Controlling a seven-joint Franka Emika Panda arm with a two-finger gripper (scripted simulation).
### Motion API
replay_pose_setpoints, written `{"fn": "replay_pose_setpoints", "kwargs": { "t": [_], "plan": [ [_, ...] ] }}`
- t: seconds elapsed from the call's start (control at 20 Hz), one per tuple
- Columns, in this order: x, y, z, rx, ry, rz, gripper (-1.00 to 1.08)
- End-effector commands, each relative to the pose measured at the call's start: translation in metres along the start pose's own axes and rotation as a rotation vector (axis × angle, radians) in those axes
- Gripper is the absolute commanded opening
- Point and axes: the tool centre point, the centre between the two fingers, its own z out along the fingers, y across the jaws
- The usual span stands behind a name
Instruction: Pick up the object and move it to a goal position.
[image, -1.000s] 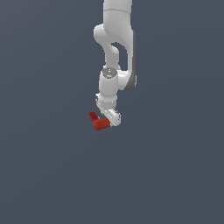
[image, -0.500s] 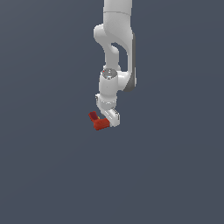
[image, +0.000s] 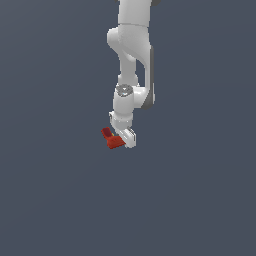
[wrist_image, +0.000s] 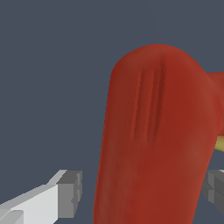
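Just below the exterior view's centre, the white claw (image: 123, 139) straddles the small red-orange L-shaped block (image: 112, 138), fingers spread, not visibly touching. Closing off-centre could twist it or let it slip.

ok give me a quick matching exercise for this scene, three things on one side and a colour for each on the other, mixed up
Things:
1. L-shaped blocky object
2. robot arm's gripper
3. plain background surface

Colours:
A. dark blue-grey
B. red-orange
C. white with grey finger pads

Pairs: 1-B, 2-C, 3-A
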Motion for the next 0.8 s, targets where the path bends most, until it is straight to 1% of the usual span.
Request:
{"fn": "replay_pose_setpoints", "kwargs": {
  "t": [0.0, 0.05, 0.75],
  "plan": [
    [0.0005, -0.0007, 0.0014, 0.001, 0.001, 0.000, 1.08],
    [0.0005, -0.0007, 0.0014, 0.001, 0.001, 0.000, -1.00],
    [-0.0016, -0.0040, -0.0014, 0.001, 0.001, -0.001, -1.00]
  ]
}}
